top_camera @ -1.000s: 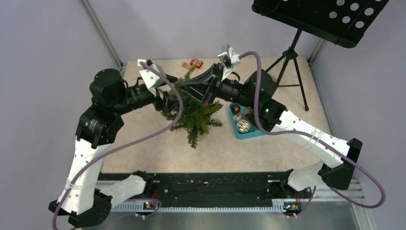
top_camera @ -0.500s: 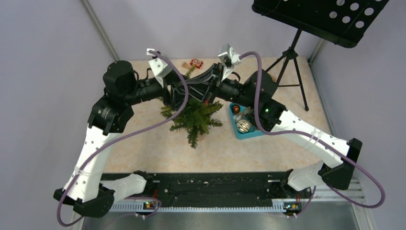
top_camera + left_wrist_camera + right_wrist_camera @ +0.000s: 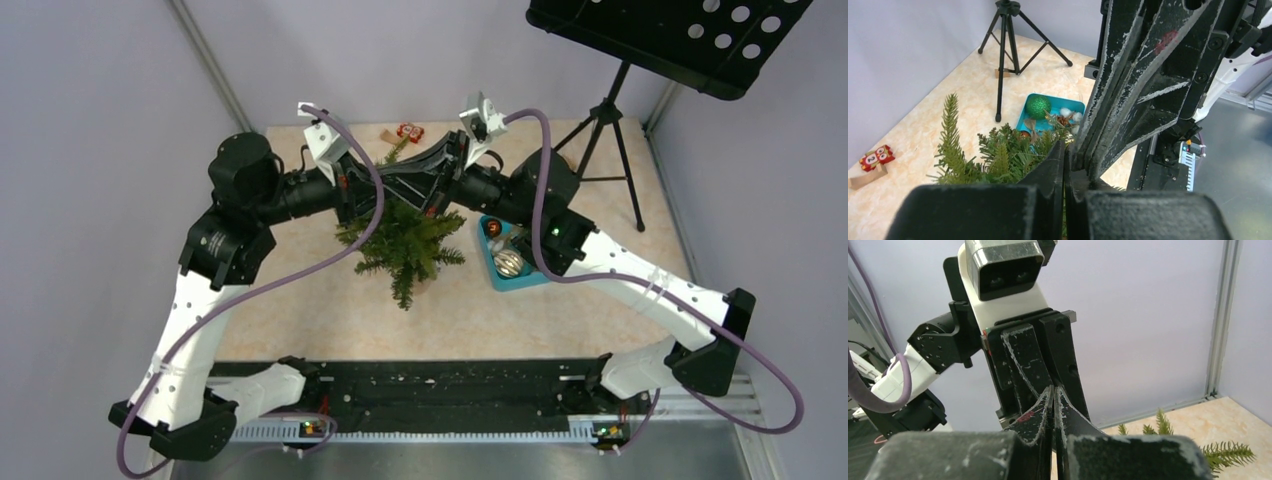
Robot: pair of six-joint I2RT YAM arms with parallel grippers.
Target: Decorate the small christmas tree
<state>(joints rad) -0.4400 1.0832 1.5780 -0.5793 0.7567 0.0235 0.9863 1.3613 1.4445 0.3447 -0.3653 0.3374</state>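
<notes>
Left wrist view: the left gripper's fingers are pressed flat together with no gap between them. Whether anything thin is pinched there cannot be told. Their tips are met by the scuffed black fingers of the other arm, which slant down from the upper right. In the right wrist view, the right gripper is likewise seen with its fingers closed tight against each other, and nothing is visibly held. Directly beneath the two meeting grippers, the small christmas tree is stood upright on the beige table. A teal tray of ornaments is placed just beside the tree, with a green bauble in it. A black tripod music stand and a red owl ornament are seen farther back.
</notes>
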